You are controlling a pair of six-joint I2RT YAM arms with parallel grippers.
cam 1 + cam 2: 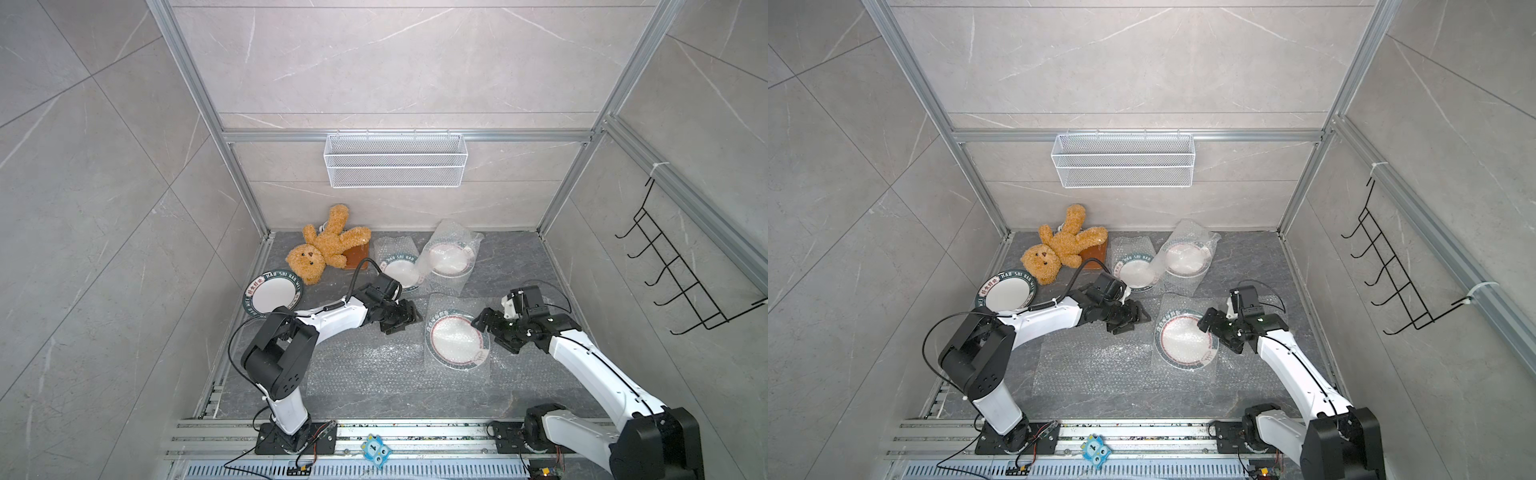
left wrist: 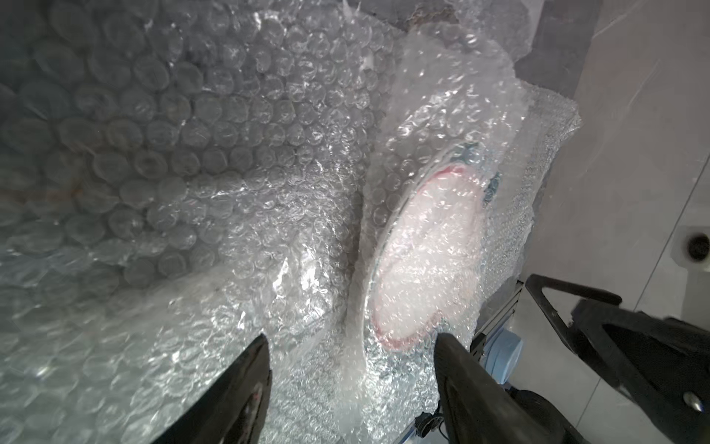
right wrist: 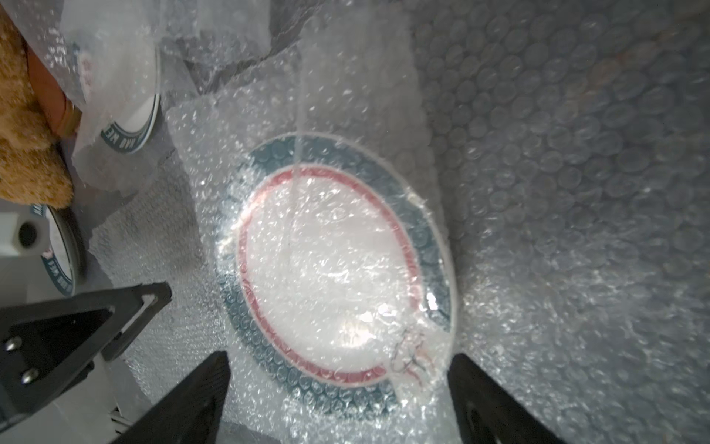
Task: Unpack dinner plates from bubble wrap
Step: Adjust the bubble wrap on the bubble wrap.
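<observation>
While the bare plate lies unwrapped at the left edge of the table beside the teddy bear, three more plates are not yet free of their wrapping: the half-out plate and the back plate sit close together at the rear, and the near plate lies flat inside its bubble-wrap pouch between the two arms. A flat sheet of empty wrap is spread on the table just beside it, toward the left arm. The left gripper points at the pouch's left edge with its jaws apart, and its wrist view shows only loose wrap beneath them, nothing pinched. The right gripper hangs over the near plate's right rim, jaws wide and empty. The step in hand appears to be the approach to this pouch, with roughly a quarter of the job done. Next, one gripper probably needs to nip the pouch material alone, clear of the rim, while the other pins the plate or draws it out; which end of the pouch is open is hard to tell. The wrap looks slippery and crinkly, so a shallow pinch may slide off
</observation>
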